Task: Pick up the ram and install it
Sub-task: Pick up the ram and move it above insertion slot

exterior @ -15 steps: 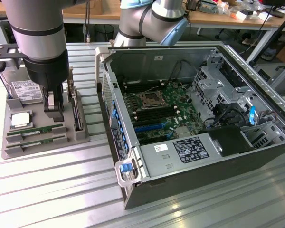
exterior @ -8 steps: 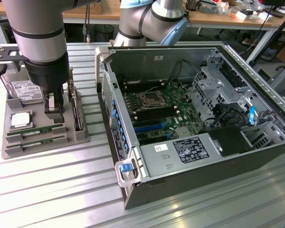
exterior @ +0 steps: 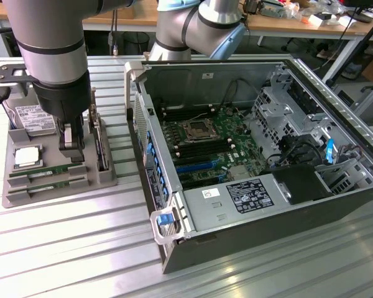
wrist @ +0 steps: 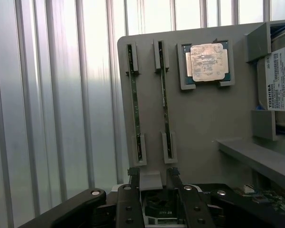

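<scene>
Desk: bright ribbed metal slats with glare. A cluttered wooden rear desk stands behind. A grey matte moulded tray sits on the slats, with an open steel computer case just beside the tray. Ram: thin green stick, edge-up in a tray slot. A second stick lies parallel beside it, and a square silver processor is near. End effector is over the tray, black fingers part open, holding nothing.

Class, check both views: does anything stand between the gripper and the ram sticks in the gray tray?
Nothing visible does. The gripper hangs over the gray tray, and the ram sticks stand on edge in their slots with bare tray before them. The processor chip lies beside them, out of the way.
</scene>
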Robot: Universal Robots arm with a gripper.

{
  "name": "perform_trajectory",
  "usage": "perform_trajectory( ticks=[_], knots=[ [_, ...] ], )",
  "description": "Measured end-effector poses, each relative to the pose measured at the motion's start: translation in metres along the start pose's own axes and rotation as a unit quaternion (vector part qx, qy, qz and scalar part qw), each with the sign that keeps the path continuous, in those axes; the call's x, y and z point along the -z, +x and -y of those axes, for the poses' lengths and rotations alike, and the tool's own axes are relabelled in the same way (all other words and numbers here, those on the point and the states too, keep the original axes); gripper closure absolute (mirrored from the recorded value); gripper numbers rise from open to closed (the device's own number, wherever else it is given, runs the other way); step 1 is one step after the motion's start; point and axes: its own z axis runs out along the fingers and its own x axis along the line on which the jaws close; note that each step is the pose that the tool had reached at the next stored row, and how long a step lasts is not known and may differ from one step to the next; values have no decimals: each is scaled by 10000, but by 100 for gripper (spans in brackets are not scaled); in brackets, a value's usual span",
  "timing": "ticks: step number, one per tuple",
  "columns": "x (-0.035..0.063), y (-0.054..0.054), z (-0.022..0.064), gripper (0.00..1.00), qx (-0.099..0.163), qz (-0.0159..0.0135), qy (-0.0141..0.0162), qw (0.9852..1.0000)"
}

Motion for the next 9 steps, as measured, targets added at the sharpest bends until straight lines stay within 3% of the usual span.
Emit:
perform_trajectory(
  ticks=[9],
  knots=[
    [-45,-1,0,64,0,0,0,10000]
  ],
)
